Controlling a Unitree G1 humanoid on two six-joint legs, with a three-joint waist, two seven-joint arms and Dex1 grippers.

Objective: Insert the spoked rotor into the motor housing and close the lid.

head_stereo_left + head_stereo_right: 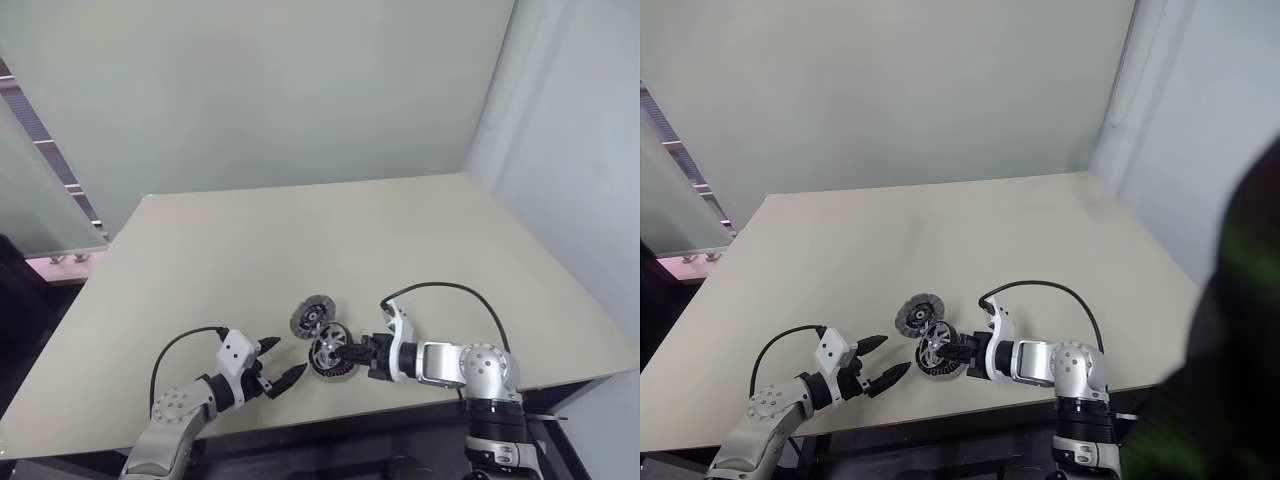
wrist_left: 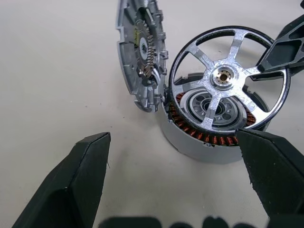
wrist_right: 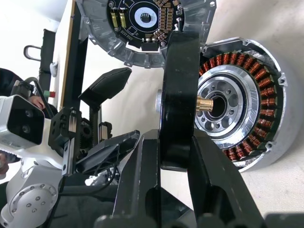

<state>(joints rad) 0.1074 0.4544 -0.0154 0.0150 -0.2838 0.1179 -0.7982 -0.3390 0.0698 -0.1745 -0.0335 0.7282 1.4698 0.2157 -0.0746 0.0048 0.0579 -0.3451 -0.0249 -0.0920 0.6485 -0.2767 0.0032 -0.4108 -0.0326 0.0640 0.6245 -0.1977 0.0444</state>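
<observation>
The motor housing (image 2: 190, 142), a grey cup ringed with copper windings, lies on the table near its front edge. Its lid (image 2: 140, 57) stands open beside it, the inner face with its circuit parts showing. My right gripper (image 3: 176, 142) is shut on the dark rim of the spoked rotor (image 2: 204, 59), a silver spoked wheel with a brass hub. The rotor is tilted over the housing's open face (image 3: 237, 109), its brass shaft at the central bore. My left gripper (image 1: 290, 357) is open, a short way to the left of the housing, with nothing between its fingers.
The beige table (image 1: 300, 230) stretches far behind the parts. Its front edge runs just below both grippers. A pale wall (image 1: 580, 150) rises along the table's right side. A black cable (image 1: 450, 290) loops over my right wrist.
</observation>
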